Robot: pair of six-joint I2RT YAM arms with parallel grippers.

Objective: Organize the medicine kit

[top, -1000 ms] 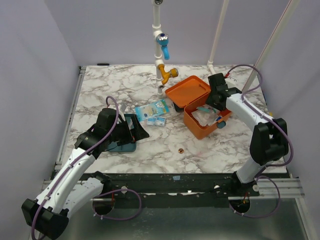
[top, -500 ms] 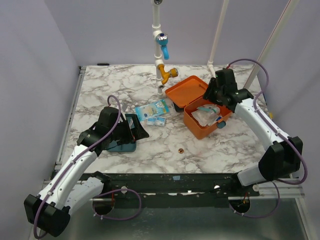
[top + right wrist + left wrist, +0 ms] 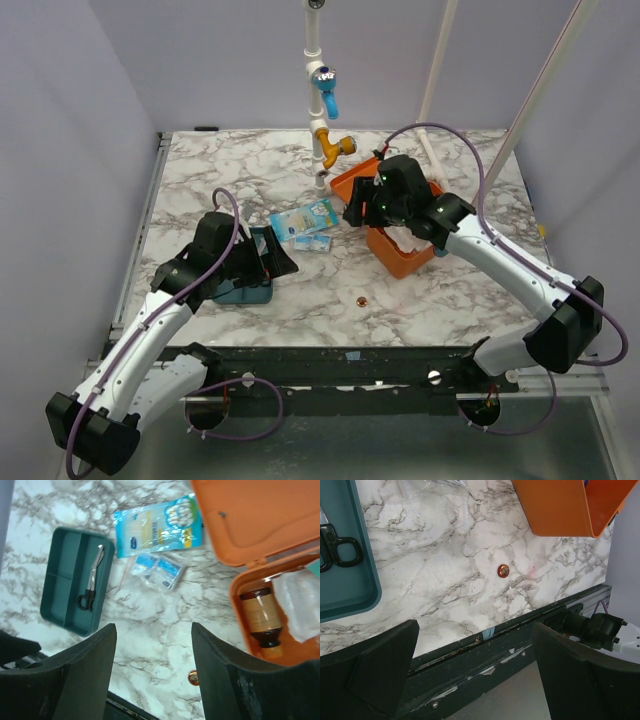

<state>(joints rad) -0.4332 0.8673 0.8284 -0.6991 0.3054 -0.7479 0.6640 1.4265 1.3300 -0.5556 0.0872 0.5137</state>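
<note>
— What is seen from above, and what could go wrong?
— The medicine kit [image 3: 402,258] is seen at the back right of the table [image 3: 220,170]. It is orange, and its lid is laid open. The right gripper [image 3: 372,208] is held high above the table, by the kit's left side, with fingers apart and nothing held. If it is brought down too low, the lid could be bumped and the kit pushed away. The left gripper [image 3: 272,255] is held near the teal tray [image 3: 238,293]

— And from the left wrist?
— The fingers are spread wide and nothing is held. Only an orange corner of the kit is seen, at the top right. The scissors [image 3: 337,550] are seen lying in the tray. They could be missed if a grab is made off to one side

— And from the right wrist?
— The kit is seen on the right, made of smooth orange plastic. A brown bottle [image 3: 260,615] is laid inside. The blue packets [image 3: 157,525] are left outside on the table. They are thin and flat, so they could be dropped if they are pinched badly
</note>
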